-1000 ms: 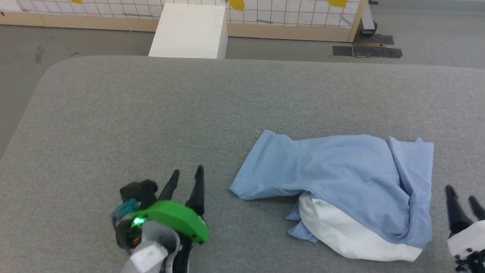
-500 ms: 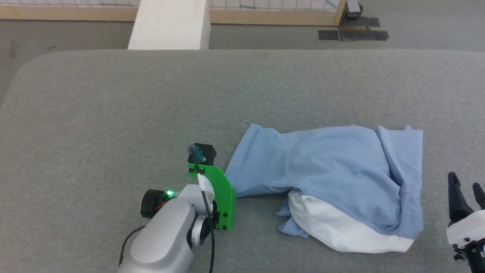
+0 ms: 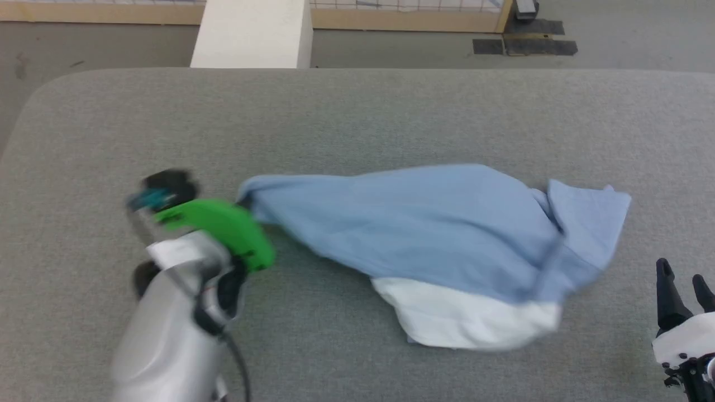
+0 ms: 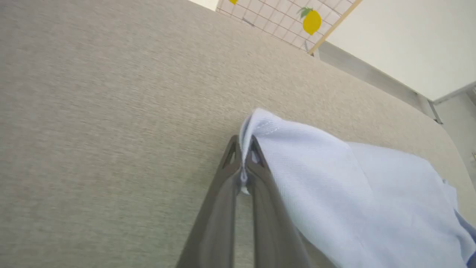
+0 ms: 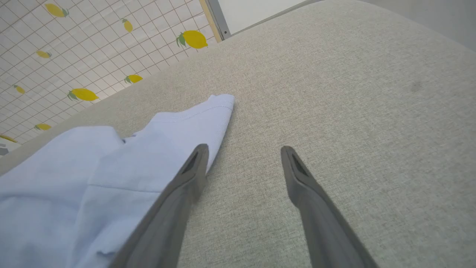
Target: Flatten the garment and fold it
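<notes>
the garment (image 3: 435, 223) is showing light blue outside, white inside; the table (image 3: 346, 117) is looking heathered grey.

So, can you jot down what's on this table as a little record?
surface: grey fabric-covered table
garment: light blue shirt, white inside showing, rumpled, not flat
left gripper: shut on the garment's edge, that end raised
right gripper: open, holding nothing, near the garment's other end
fold: not begun

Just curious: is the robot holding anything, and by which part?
The left gripper pinches the garment by a hemmed corner; the right gripper holds nothing.
</notes>
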